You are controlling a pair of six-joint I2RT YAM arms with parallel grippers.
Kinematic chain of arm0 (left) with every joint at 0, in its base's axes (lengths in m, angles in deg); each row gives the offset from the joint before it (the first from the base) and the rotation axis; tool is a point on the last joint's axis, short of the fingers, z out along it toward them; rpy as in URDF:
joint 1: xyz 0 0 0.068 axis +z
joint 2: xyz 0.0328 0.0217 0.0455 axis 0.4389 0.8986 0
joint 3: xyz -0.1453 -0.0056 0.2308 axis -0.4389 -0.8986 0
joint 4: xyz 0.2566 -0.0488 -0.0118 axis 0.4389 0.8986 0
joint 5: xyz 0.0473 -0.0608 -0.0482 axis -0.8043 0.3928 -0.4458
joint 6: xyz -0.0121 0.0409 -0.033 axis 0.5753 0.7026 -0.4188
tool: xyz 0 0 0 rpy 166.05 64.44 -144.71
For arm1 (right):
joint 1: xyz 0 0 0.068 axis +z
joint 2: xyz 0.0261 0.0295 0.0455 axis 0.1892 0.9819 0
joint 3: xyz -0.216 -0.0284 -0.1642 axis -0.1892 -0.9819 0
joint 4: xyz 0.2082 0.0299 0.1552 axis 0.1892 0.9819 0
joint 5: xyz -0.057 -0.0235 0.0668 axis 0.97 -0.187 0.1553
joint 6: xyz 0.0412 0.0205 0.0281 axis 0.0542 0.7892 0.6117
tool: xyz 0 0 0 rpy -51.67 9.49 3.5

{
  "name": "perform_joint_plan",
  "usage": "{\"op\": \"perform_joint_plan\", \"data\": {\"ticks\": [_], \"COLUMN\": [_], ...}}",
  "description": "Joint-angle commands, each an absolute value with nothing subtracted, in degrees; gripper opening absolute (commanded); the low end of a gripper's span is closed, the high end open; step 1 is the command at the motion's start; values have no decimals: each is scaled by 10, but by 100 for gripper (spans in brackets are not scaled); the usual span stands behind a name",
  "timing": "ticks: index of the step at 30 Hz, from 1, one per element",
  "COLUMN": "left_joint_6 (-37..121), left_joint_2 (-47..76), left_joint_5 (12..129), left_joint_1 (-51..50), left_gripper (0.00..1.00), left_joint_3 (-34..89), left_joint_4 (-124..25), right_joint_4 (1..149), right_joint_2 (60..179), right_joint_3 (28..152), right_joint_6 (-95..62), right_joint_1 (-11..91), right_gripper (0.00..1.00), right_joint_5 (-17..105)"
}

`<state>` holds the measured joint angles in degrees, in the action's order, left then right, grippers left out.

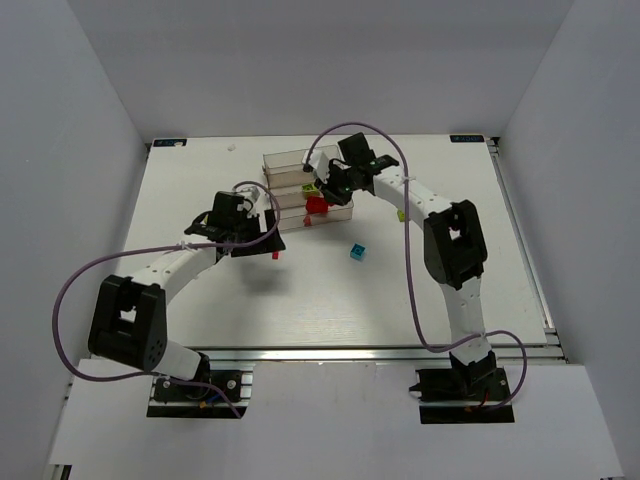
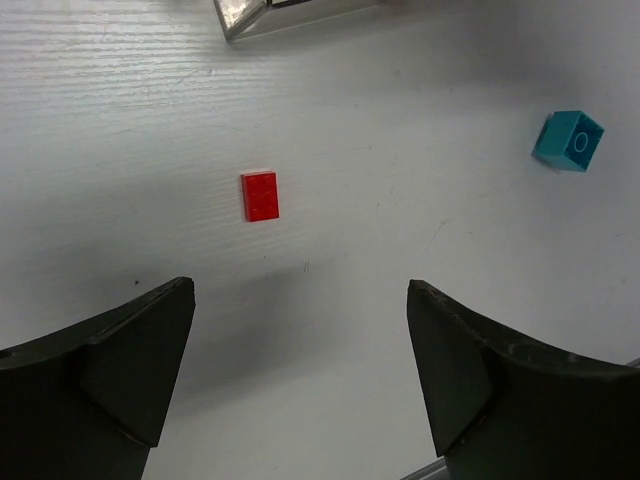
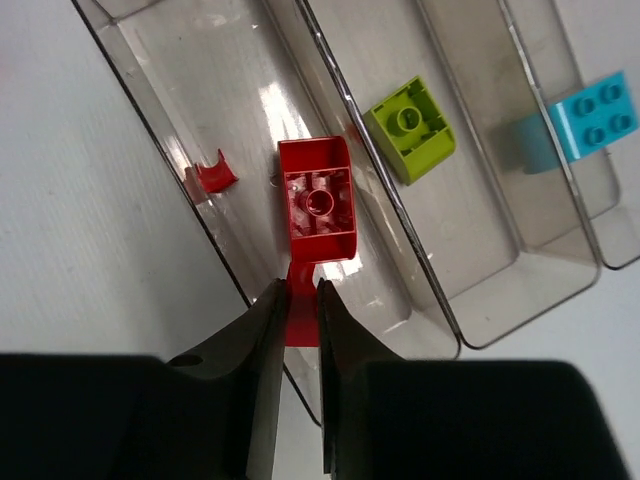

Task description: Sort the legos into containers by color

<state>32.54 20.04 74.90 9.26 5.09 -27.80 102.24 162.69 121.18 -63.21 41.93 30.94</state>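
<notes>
One thin-edge pinch by the closed right jaws could let the red brick [image 3: 318, 215] swing outside its bin [image 3: 230, 80]; left jaws gape empty over a red plate [image 2: 260, 195].

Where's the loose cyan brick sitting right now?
Top view: the cyan brick lies loose just in front of the containers' right end, to the right of the flat red brick.

On the white table [image 2: 400, 250] lie a red plate [image 2: 260, 195] and a cyan cube [image 2: 568, 140]. The bins [image 3: 170, 60] are clear, with a red brick [image 3: 318, 200], a lime brick [image 3: 410, 128] and a cyan brick [image 3: 598, 113]. The cables [image 1: 409, 270] are purple.
</notes>
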Motion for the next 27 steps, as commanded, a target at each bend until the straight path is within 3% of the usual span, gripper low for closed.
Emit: {"op": "perform_joint_plan", "data": {"ticks": [1,2,3,10,13,14,15,17,18,20,22,27], "left_joint_6": [319,319,318,313,312,312,312,313,313,314,313,304], "left_joint_2": [224,227,234,256,274,278,286,307,316,339,354,385], "left_joint_5": [749,734,726,637,596,586,567,544,535,524,518,473], "left_joint_1": [79,73,67,34,15,6,1,-6,-12,-17,-17,-30], "left_gripper": [97,97,97,93,88,86,83,80,76,60,53,52], "left_joint_3": [79,83,86,107,121,128,138,148,156,173,187,200], "left_joint_4": [-271,-270,-266,-236,-227,-226,-221,-218,-213,-206,-202,-195], "right_joint_4": [1027,1014,1006,911,840,803,789,717,705,685,662,652], "right_joint_2": [1627,1629,1628,1550,1468,1418,1390,1310,1284,1222,1165,1108], "right_joint_3": [1251,1247,1236,1147,1060,1034,1007,908,880,812,774,716], "right_joint_6": [-615,-608,-605,-537,-478,-455,-419,-368,-355,-328,-300,-270], "right_joint_1": [415,416,413,392,381,374,371,367,364,354,340,290], "right_gripper": [27,53,59,57,49,30,17,4,3,0,0,0], "right_joint_5": [313,316,316,295,281,277,273,272,263,248,234,213]}}
